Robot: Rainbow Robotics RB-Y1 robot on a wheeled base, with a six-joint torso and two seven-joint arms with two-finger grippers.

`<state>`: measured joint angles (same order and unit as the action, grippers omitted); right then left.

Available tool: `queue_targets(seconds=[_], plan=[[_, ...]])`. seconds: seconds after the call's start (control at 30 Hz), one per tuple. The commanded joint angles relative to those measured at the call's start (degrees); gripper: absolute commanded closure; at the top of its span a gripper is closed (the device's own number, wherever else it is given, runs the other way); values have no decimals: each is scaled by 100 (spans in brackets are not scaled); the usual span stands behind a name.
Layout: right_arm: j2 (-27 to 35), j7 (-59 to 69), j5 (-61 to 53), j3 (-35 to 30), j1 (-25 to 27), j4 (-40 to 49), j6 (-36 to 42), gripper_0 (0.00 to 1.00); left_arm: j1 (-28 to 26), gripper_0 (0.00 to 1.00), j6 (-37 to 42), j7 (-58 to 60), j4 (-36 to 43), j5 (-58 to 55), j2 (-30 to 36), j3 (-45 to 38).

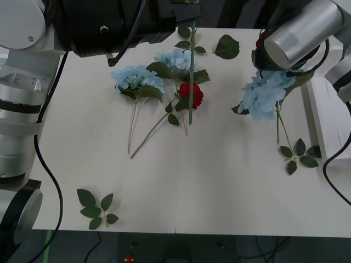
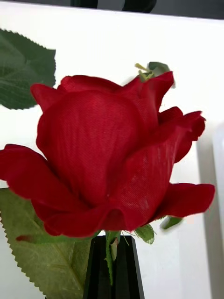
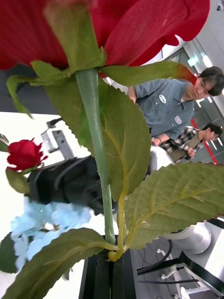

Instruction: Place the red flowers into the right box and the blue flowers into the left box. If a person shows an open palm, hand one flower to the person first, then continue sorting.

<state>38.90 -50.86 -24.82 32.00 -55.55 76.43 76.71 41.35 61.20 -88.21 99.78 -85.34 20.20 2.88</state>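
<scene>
Both black grippers are shut on red flowers. My left gripper (image 3: 108, 268) pinches the green stem (image 3: 95, 140) of a rose whose red head (image 3: 140, 23) looms close. In the front view that stem (image 1: 191, 76) hangs from the left gripper (image 1: 186, 10) over the table's far middle. My right gripper (image 2: 114, 264) holds another rose (image 2: 112, 154) just under its head, at the far right (image 1: 260, 39) above a blue flower (image 1: 266, 94). A third rose (image 1: 191, 95) lies on the table beside two blue flowers (image 1: 137, 79) (image 1: 174, 59). The right box (image 1: 329, 118) sits at the right edge. The left box is out of view.
Loose leaf sprigs lie at the front left (image 1: 97, 208) and the right (image 1: 299, 154), and a single leaf (image 1: 226, 46) lies at the back. My left arm's bulky black housing (image 1: 109, 24) overhangs the table's far left. Cables hang at both sides.
</scene>
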Motion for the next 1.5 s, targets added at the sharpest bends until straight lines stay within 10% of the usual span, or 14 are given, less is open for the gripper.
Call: queue_targets(seconds=[0.03,0.23,0.33,1.03,1.5], plan=[[338,-267,-145,-484,-105,558,502,100,-83,100,-82,-504,42,-158,195,-59],[443,-390,-189,-695,-105,883,977,100,-83,100,-82,-504,42,-158,195,-59],[470,-390,-172,-695,-105,883,968,0,-83,100,-82,-504,42,-158,195,-59],[1516,-2280,-2923,-1600,132,1322,784,0,-83,100,-82,-504,42,-158,195,-59],[1885,-4767,-5770,-4316,2549,3502,748,0,-83,100,-82,-504,42,-158,195,-59]])
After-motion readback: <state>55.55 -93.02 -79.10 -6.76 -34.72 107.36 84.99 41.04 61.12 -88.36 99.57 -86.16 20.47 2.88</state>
